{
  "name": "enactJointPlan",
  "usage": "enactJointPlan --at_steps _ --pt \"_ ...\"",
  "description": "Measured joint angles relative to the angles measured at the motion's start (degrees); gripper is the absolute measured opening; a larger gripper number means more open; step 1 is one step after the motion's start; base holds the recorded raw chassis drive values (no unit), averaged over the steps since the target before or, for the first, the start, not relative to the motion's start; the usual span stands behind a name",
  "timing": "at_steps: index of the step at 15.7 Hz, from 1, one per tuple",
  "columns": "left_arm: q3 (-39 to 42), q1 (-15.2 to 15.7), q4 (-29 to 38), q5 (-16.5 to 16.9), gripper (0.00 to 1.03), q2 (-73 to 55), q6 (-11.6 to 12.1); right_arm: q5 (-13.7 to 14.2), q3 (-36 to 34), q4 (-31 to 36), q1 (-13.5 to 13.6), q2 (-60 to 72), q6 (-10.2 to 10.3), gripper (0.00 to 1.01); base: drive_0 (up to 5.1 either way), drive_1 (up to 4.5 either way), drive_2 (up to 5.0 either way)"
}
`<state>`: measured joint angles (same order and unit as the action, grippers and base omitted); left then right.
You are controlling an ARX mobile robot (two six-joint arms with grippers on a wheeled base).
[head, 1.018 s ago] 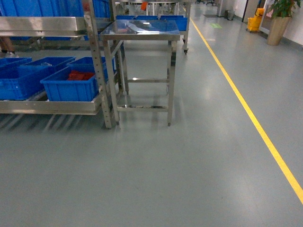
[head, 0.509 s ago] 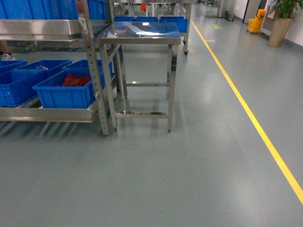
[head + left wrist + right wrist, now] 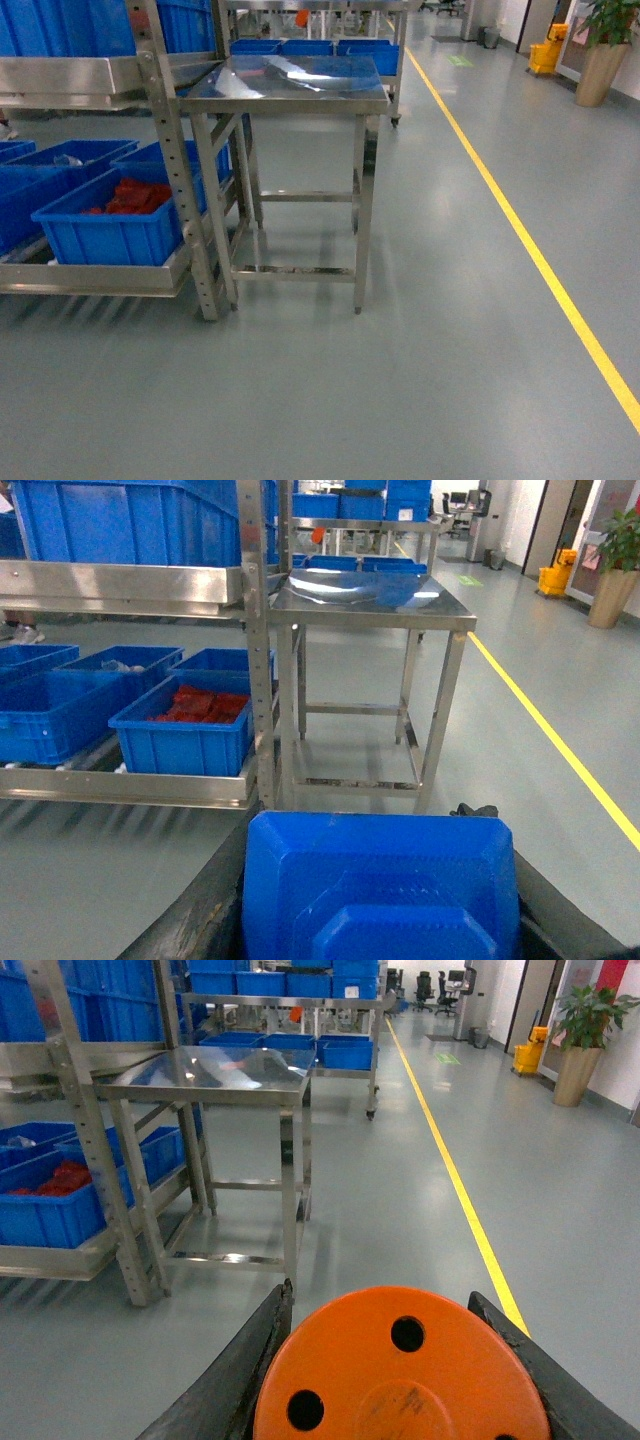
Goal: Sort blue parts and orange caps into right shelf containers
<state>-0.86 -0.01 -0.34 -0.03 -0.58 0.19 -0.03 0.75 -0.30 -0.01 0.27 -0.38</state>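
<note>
Carrying both pieces toward the shelf

Over the last second the rack with its blue crates slid leftward and nearer; the left tool gripped a blue part, the right tool an orange cap, neither yet delivered.

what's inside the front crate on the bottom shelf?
The crate holds a heap of red-orange pieces; the left wrist view shows it too. Its walls hide whatever lies beneath the heap.
</note>
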Motion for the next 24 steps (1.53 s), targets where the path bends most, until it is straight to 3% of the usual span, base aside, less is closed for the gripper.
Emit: enactJointPlan --at_steps 24 --pt "0.0 0.0 0.13 0.0 0.44 0.0 0.0 0.02 0.0 0.15 0.0 0.0 0.0 0.45 0.1 4.41 -4.3"
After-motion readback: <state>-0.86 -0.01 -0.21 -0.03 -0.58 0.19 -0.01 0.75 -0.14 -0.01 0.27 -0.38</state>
